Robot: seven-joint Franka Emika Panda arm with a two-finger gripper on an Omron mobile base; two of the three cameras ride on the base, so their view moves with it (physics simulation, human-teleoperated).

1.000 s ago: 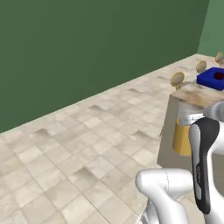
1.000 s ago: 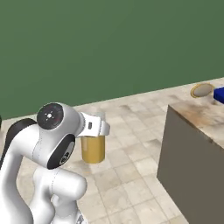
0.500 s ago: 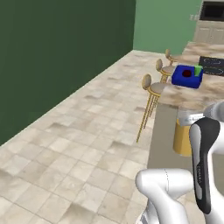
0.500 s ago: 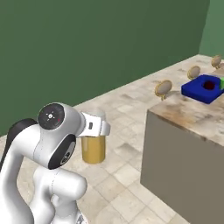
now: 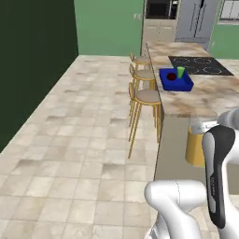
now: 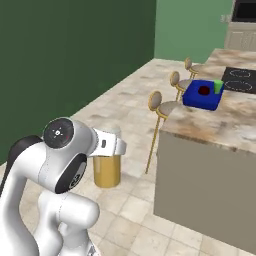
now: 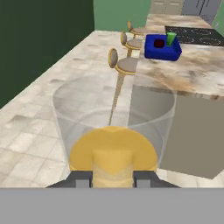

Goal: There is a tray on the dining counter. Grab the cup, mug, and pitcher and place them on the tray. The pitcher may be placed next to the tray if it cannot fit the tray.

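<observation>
My gripper (image 7: 113,177) is shut on the pitcher (image 7: 113,131), a clear vessel with a yellow-orange lower part, and holds it by its near wall. From the right base view the pitcher (image 6: 106,171) hangs under the gripper (image 6: 116,150), above the floor and left of the dining counter (image 6: 220,125). It also shows beside my arm as the pitcher (image 5: 198,147). The blue tray (image 5: 186,87) lies on the dining counter (image 5: 210,98). In it stand the green cup (image 5: 180,71) and the dark red mug (image 5: 172,76). The tray (image 7: 162,54), cup (image 7: 170,38) and mug (image 7: 159,43) appear far ahead.
Three bar stools (image 5: 147,95) line the counter's near side over the tiled floor. A black cooktop (image 5: 198,65) sits in the counter behind the tray. The counter's beige end wall (image 6: 200,190) stands close to my right. A dark green wall (image 6: 60,60) runs along the left.
The whole picture has swung as the base moved, so the counter, stools and tray now show fuller and nearer. The pitcher stays in the gripper's hold.
</observation>
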